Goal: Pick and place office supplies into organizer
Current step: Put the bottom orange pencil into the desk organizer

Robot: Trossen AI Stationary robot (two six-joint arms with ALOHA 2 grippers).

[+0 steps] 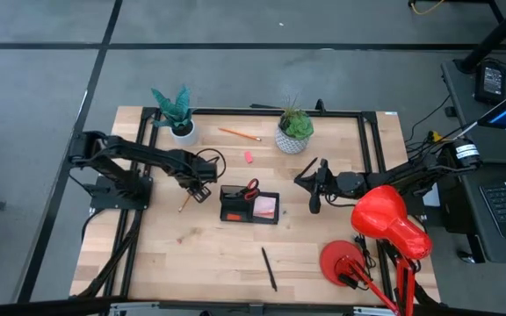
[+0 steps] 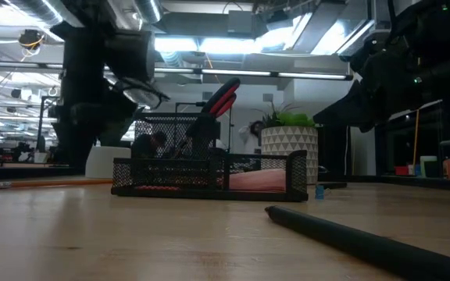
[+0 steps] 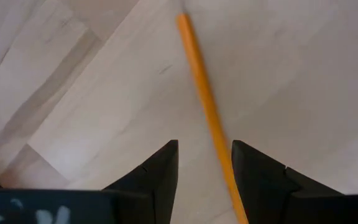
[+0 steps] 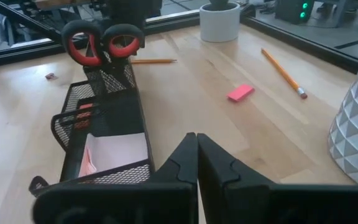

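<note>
Left gripper (image 3: 204,163) jaws parted, nothing held, hovering low over table (image 1: 191,254) just left of organizer (image 1: 249,209). Orange pencil (image 3: 205,106) lies flat on wood, running between fingers, nearer one finger than centre. Advice: centre on shaft, drop until tips meet wood, close square across it, lift clear before swinging to organizer. Organizer mid-table, already holding scissors (image 4: 101,41) and sticky notes (image 4: 114,152). Right gripper (image 4: 196,155) shut, empty, parked right of organizer.

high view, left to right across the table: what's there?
left gripper → organizer → pink eraser → black pen → right gripper → red lamp
</note>
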